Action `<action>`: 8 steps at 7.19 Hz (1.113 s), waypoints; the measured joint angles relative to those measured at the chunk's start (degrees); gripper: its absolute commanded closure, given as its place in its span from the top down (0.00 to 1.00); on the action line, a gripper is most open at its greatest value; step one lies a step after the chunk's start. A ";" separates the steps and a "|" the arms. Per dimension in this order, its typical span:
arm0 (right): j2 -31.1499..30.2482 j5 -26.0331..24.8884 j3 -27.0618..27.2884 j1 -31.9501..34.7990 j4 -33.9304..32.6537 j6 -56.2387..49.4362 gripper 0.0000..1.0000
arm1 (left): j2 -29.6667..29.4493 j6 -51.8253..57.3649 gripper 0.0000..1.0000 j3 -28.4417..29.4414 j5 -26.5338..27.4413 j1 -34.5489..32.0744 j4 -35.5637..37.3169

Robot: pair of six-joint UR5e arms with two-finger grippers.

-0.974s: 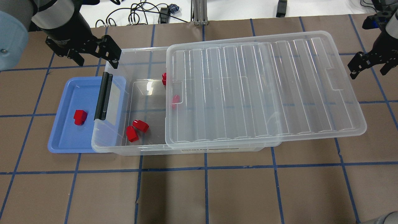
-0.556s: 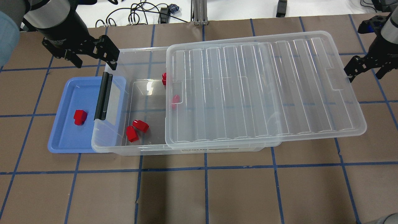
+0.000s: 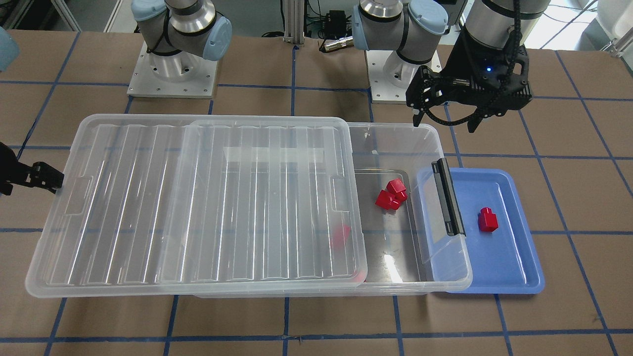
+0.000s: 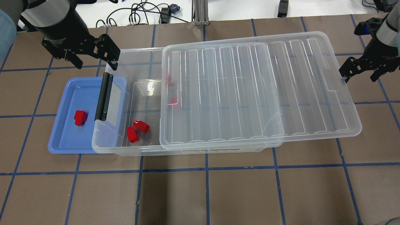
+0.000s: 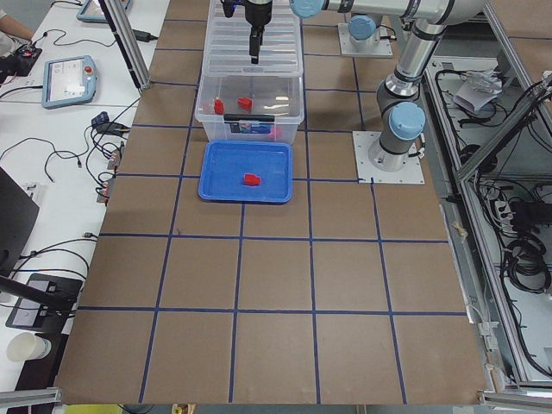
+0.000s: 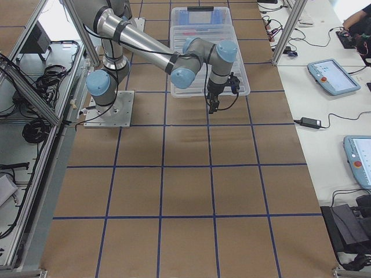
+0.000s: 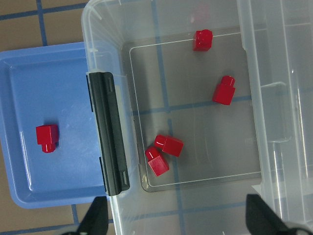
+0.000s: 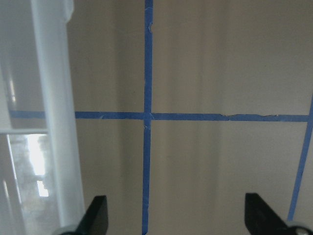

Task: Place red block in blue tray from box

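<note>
A red block (image 4: pixel 80 117) lies in the blue tray (image 4: pixel 67 139), which sits partly under the box's (image 4: pixel 109 146) left end; it also shows in the left wrist view (image 7: pixel 47 138). Several more red blocks lie in the box: two in the open part (image 4: pixel 141 126), two under the lid's edge (image 4: pixel 172 101). The ribbed lid (image 4: pixel 256 90) rests askew over most of the box. My left gripper (image 4: pixel 95 61) is open and empty, above the box's far left corner. My right gripper (image 4: pixel 359 76) is open and empty at the lid's right end.
The black latch handle (image 4: pixel 104 97) stands on the box's left end, over the tray's edge. Cables (image 4: pixel 140 14) lie behind the table's far edge. The two robot bases (image 3: pixel 173 74) stand on the near side of the box.
The lid has slid left and now covers the two rear red blocks. My right gripper moved left with the lid's right end. The left gripper barely moved.
</note>
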 measured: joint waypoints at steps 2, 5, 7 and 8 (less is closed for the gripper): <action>-0.23 0.58 0.01 1.38 0.76 3.28 1.00 | 0.03 -0.45 1.00 -0.05 0.10 0.00 0.06; -0.40 1.44 0.04 3.95 1.22 7.53 1.00 | 0.06 -0.53 1.00 -0.21 0.14 0.00 0.24; -0.43 2.07 0.08 6.61 1.65 11.98 1.00 | 0.02 -0.49 1.00 -0.20 0.49 0.00 0.31; -0.45 2.20 0.09 7.76 1.77 13.83 1.00 | -0.01 -0.49 1.00 -0.21 0.53 0.00 0.33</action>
